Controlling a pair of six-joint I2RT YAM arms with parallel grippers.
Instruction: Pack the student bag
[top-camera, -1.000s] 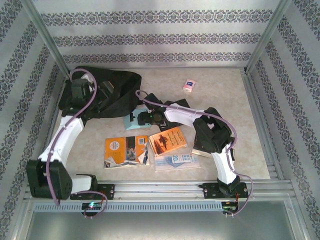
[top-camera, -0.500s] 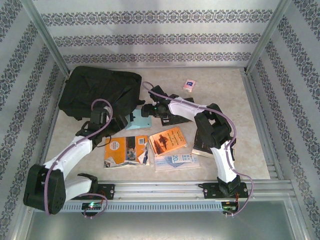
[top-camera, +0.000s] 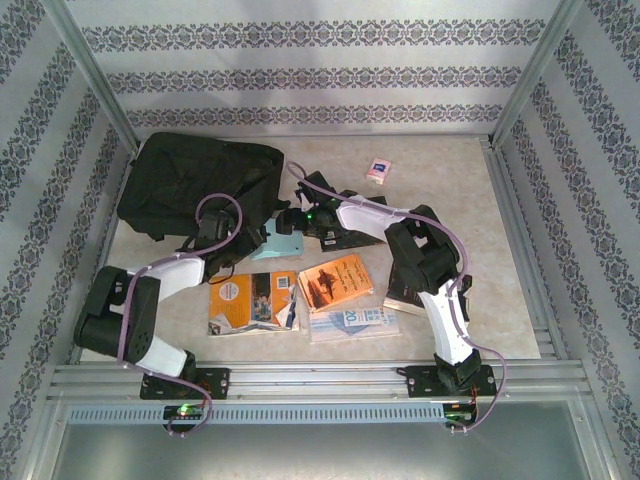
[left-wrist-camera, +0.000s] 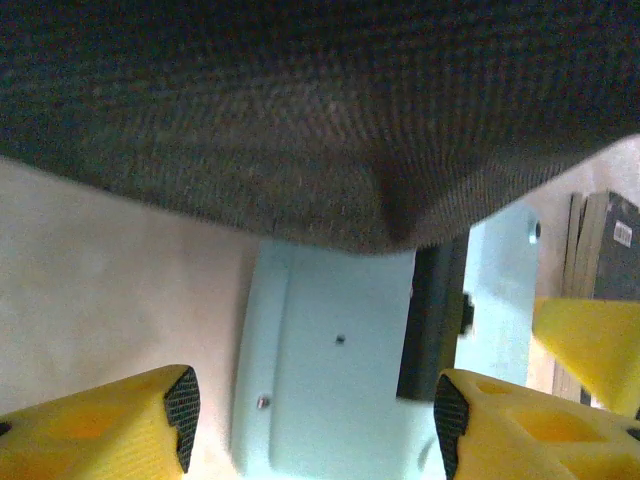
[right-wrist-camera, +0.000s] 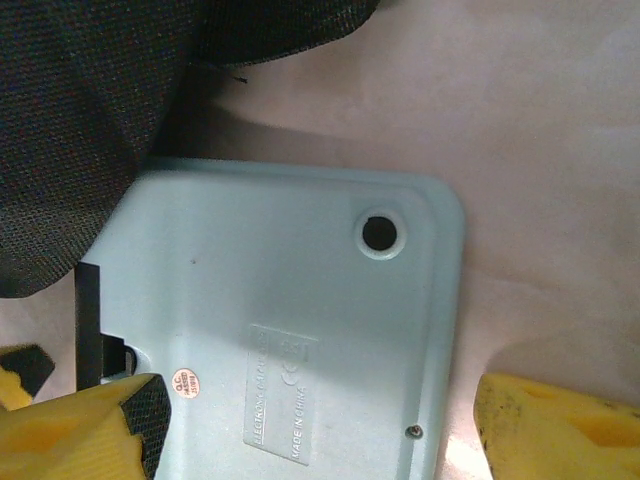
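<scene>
Left gripper (left-wrist-camera: 310, 420) has swung back off the student bag (top-camera: 195, 185), lying at ten o'clock, and gapes empty beside the pale blue case (right-wrist-camera: 290, 290) tucked under the bag's five-o'clock corner. Right gripper (right-wrist-camera: 318, 420), likewise spread and empty, should straddle the case's free end squarely.

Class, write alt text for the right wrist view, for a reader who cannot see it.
A pale blue case lies back up on the table, its upper left part covered by the black bag. The open right pincer hovers over it, yellow fingers at either side.
</scene>
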